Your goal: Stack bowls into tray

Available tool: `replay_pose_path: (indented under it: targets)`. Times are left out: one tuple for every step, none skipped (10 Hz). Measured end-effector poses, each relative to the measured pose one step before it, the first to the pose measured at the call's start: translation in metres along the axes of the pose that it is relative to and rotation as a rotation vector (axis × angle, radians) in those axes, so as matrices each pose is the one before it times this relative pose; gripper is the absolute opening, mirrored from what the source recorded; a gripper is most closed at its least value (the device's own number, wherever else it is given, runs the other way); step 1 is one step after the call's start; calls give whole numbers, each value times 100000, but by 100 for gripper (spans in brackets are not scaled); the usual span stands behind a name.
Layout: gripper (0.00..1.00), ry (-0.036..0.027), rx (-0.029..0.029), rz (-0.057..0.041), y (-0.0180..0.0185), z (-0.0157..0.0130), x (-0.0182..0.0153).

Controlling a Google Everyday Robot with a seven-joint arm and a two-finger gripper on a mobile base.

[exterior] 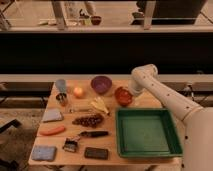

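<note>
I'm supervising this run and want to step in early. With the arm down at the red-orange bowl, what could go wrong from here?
1. The gripper is at the right rim of the red-orange bowl. The bowl is glossy, so it might slip or tip if lifted by its edge.
2. The tray has a raised rim close to that bowl. A low carry could clip it.
3. The purple bowl sits farther left, near the bananas. Reaching for it could nudge them.
</note>
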State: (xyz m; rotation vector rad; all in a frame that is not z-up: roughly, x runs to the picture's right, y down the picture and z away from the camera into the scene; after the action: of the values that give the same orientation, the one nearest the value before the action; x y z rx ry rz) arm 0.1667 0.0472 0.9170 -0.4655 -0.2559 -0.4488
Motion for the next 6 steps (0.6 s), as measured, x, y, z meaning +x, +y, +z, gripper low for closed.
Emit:
replay_pose_path:
  targets:
    - [80,61,-871,-1800,-68,175,-232]
    - [80,110,-1217,-1487,104,185,-182]
    - [80,727,-1073,-2298,3,187,-113]
    - [80,731,-1265,-1980,77,145,-40]
    - [80,571,-813,-1076,32,114,30]
    - [80,350,-1411,-423,139,111,138]
